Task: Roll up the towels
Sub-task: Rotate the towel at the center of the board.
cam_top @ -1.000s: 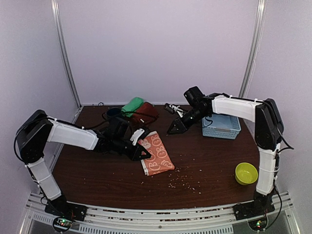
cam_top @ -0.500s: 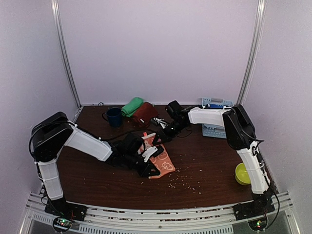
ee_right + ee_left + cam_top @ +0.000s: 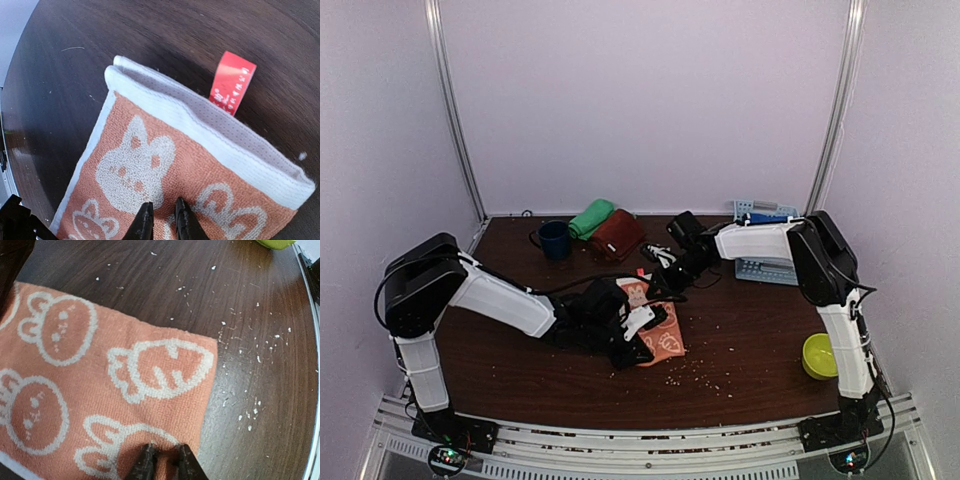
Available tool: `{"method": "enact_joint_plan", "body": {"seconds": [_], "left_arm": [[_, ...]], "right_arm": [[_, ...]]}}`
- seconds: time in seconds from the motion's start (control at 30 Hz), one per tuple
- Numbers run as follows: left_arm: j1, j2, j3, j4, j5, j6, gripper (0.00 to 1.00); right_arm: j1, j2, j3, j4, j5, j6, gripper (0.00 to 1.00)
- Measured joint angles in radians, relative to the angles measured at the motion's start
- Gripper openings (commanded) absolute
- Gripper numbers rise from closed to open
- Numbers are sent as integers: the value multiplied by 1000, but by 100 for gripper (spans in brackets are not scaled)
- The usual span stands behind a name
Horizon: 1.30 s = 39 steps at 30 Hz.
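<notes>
The orange towel (image 3: pixel 658 325) lies flat in the middle of the surface (image 3: pixel 760 335), bunny print up, with both arms bent low over it from opposite ends. The left tool (image 3: pixel 163 462) has its tips on the end nearer the arm bases, just inside the corner. The right tool (image 3: pixel 162 217) rests on the far end, a little short of the white hem (image 3: pixel 200 132) and the red tag (image 3: pixel 231 82). On each tool the fingers stand only narrowly apart. Neither wrist view shows whether cloth is pinched between them or merely pressed down, so their grip cannot be told.

Working both ends at once looks like a way to keep the towel stretched and square, so that one end can be turned over cleanly to begin the roll. The far end already shows two layers at the hem, which suggests a fold or a slight lift there.

To the right of the towel's corner the wood is bare apart from scattered crumbs (image 3: pixel 250 405), with the yellow-green bowl (image 3: pixel 823 356) well apart. That side gives the most room. Behind the far end it is tighter: the maroon towel (image 3: pixel 617 235) and the green towel (image 3: pixel 592 218) lie bundled side by side, with the navy mug (image 3: pixel 554 240) just beside them. The pale blue basket (image 3: pixel 770 270) sits behind the right forearm, so a roll driven far backward would likely crowd them.
</notes>
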Motion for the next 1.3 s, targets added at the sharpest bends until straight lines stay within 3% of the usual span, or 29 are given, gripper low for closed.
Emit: {"method": "enact_joint_plan", "body": {"seconds": [0.13,0.27,0.37,0.57,0.7,0.73,0.87,0.9,1.03,1.2,1.3], "left_arm": [[-3,-16,0,-25,-60,21,27],[-3,-29,0,-50,-103,37,29],[-5,-59,0,-84,-150,48,35],[-10,-311,-47,-90,-296,133,55],[-10,-439,-47,-69,-311,245,53],[-10,-443,-41,-79,-296,279,53],[-15,-383,-29,-157,-215,421,50],[-19,-357,-28,-184,-199,454,50],[-27,-270,-13,-259,-151,536,50],[-31,-202,40,-294,-151,581,48],[-31,-174,56,-294,-167,594,47]], "right_arm": [[-9,-56,-77,12,63,18,19],[-11,-55,-64,2,56,8,20],[-11,-50,-27,-22,45,-10,24],[-25,-140,30,-72,39,-65,33],[-55,-301,33,-94,46,-121,37],[-64,-345,31,-95,57,-138,43],[-98,-570,-54,-37,141,-196,94],[-108,-631,-99,-14,163,-206,99],[-146,-779,-262,38,186,-261,100],[-169,-769,-383,-29,109,-364,85],[-169,-769,-433,-76,43,-420,82]]}}
